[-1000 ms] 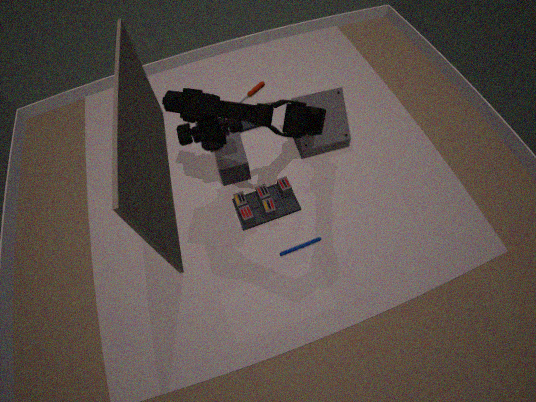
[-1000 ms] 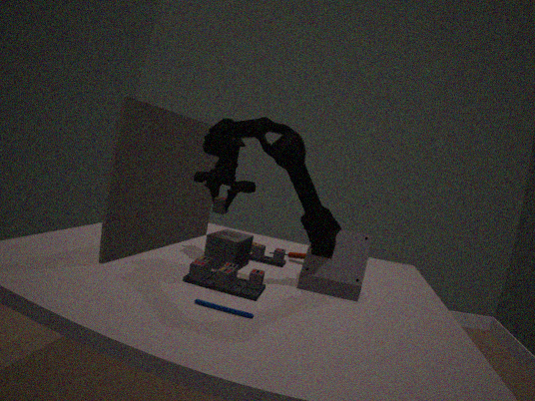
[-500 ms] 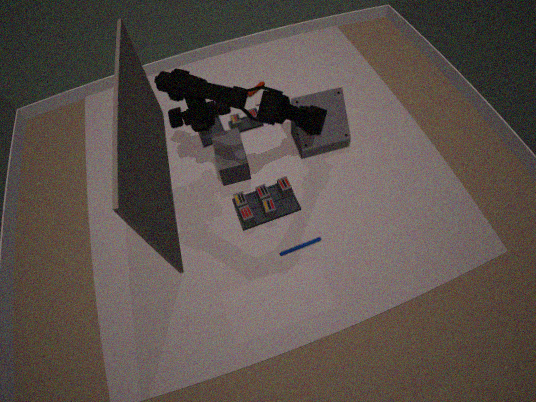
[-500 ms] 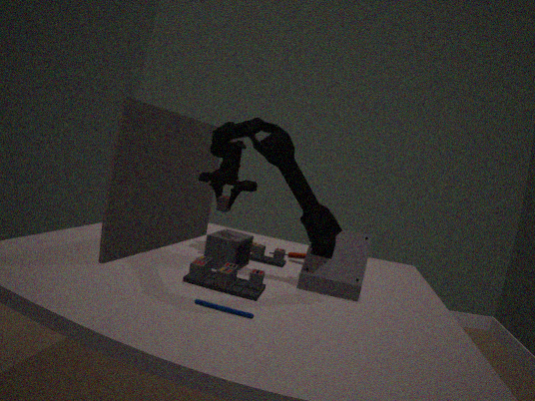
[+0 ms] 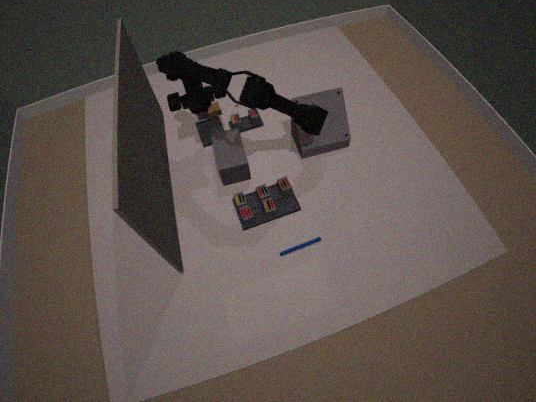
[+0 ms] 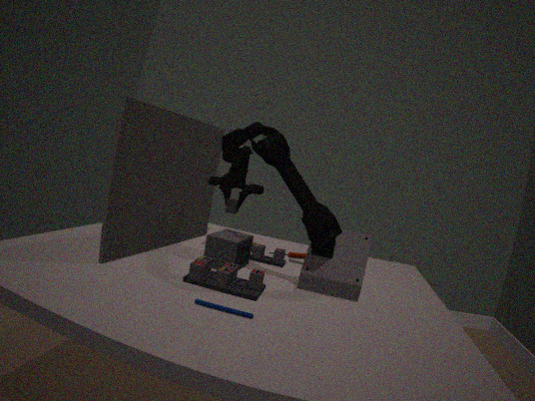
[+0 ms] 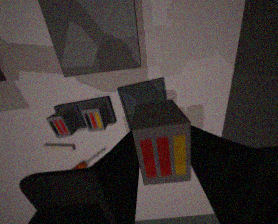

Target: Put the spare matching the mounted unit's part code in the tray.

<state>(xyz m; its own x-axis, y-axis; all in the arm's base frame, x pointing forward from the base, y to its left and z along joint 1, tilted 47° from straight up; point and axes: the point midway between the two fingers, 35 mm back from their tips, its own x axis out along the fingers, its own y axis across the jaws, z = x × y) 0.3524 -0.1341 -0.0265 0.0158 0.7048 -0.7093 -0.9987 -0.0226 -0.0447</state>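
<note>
My gripper [image 6: 233,204] [image 7: 157,128] is shut on a grey spare [image 6: 232,205] [image 7: 162,157]; its face shows two red stripes and one yellow stripe in the wrist view. It is held in the air beyond the large grey block. A flat dark square, seemingly the tray [image 5: 205,134] [image 7: 144,90], lies below, partly hidden by the spare in the wrist view. A dark rack [image 5: 256,220] [image 6: 220,287] holds several striped units. A smaller rack [image 7: 103,103] holds two striped units [image 7: 60,126] [image 7: 93,120]. I cannot tell which is the mounted unit; no code on a back is readable.
The large grey block [image 5: 231,154] [image 6: 227,250] stands between the racks. A tall panel [image 5: 140,147] [image 6: 160,182] stands at the left. A tan block [image 5: 214,109] is near the dark square. A screwdriver [image 6: 297,255] [image 7: 80,165] and a blue rod [image 5: 300,246] [image 6: 224,308] lie on the table.
</note>
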